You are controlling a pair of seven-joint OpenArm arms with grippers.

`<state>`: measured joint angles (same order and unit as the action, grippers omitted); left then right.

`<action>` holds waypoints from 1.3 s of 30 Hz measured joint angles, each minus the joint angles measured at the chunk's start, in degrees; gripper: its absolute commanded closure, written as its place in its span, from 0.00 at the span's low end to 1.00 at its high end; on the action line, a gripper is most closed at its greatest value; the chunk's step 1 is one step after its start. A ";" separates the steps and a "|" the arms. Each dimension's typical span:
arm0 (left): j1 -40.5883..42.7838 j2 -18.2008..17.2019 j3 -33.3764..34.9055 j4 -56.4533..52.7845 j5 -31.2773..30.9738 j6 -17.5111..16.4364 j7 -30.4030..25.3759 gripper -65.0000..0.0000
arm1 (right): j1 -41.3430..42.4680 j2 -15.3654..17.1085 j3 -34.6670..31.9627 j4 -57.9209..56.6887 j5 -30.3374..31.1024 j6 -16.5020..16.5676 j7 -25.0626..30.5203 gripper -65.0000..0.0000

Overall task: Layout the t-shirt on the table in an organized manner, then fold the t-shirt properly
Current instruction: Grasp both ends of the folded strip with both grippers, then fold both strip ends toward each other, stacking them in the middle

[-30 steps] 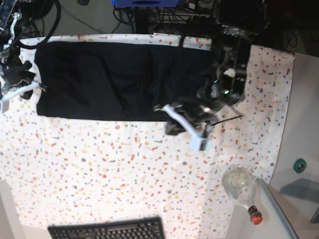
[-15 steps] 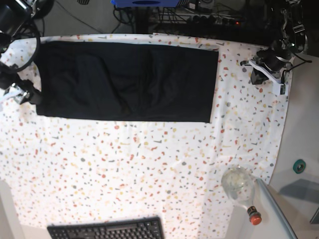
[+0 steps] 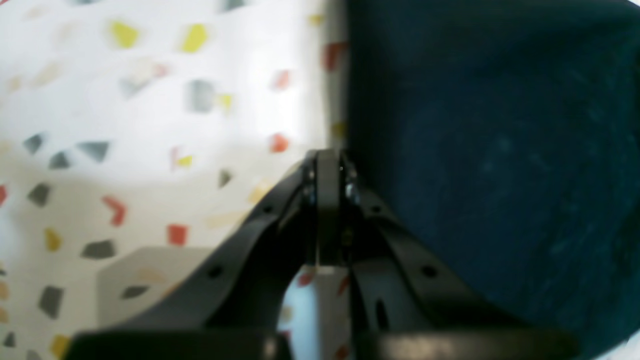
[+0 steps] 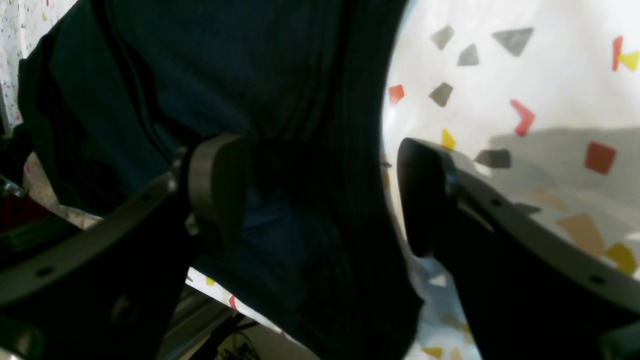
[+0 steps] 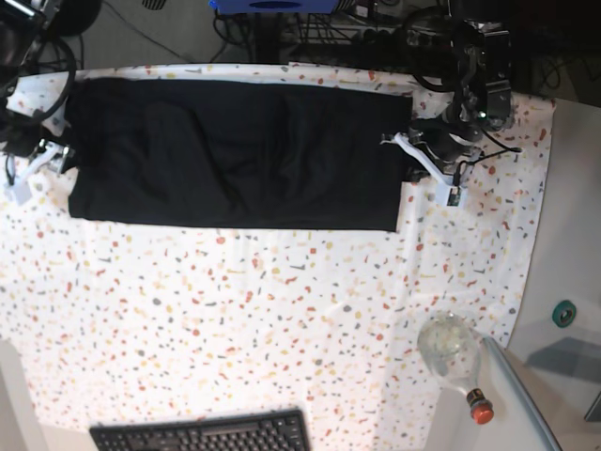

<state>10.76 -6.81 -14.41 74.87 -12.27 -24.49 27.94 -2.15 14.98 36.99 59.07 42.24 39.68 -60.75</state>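
Observation:
The black t-shirt (image 5: 235, 155) lies as one long flat rectangle across the far part of the speckled table (image 5: 282, 319). At its right edge is my left gripper (image 5: 413, 164). The left wrist view shows this left gripper (image 3: 327, 162) shut with nothing in it, its tips above the table (image 3: 125, 125) just beside the t-shirt (image 3: 500, 150). At the shirt's left edge, my right gripper (image 5: 58, 158) is open. In the right wrist view, the right gripper (image 4: 320, 195) straddles a fold of the t-shirt (image 4: 225, 65), with one jaw over the fabric and the other over the table (image 4: 525, 75).
A black keyboard (image 5: 202, 434) lies at the near edge. A clear glass bottle (image 5: 451, 349) with a red cap (image 5: 481, 411) lies at the near right. Cables and equipment crowd the space beyond the far edge. A grey surface borders the table on the right.
My left arm has swung in from the table's far right corner to the shirt's right edge. My right gripper stays at the shirt's left edge, now lower. The shirt has not shifted.

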 measured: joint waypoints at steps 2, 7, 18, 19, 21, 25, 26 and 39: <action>-0.26 -0.04 0.00 0.00 0.26 0.00 0.09 1.00 | -0.70 -1.84 -0.02 2.45 -0.22 -0.02 -1.42 0.33; -0.39 -0.02 3.15 0.02 0.44 0.26 -0.55 1.00 | -1.86 -4.74 -1.77 8.44 -1.14 0.04 -5.51 0.33; -0.42 0.24 6.16 0.11 0.24 0.26 -0.81 1.00 | 0.83 -3.54 -3.52 2.89 -0.72 0.02 -0.98 0.48; -0.42 0.26 6.16 0.11 0.24 0.26 -0.76 1.00 | 1.25 -3.63 -3.52 2.32 -1.11 0.00 -0.55 0.56; -0.42 0.28 6.23 0.11 0.22 0.26 -0.79 1.00 | 1.33 -3.67 -3.69 1.51 -1.29 0.02 1.22 0.76; -1.09 0.28 6.43 0.07 0.28 0.22 -0.24 1.00 | 1.31 -2.75 -3.89 1.62 -1.55 0.02 3.65 1.00; -1.22 0.28 6.45 0.00 0.26 0.22 -0.09 1.00 | 1.36 -2.51 -3.89 2.23 -1.75 -0.04 3.67 1.00; -4.24 4.11 17.53 -2.16 0.57 0.31 0.35 1.00 | -5.60 -4.94 -17.66 30.01 -1.11 -17.49 1.09 1.00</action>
<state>6.52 -2.70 3.11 72.71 -11.70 -24.18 28.29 -7.75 10.04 19.33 89.08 41.12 22.20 -59.66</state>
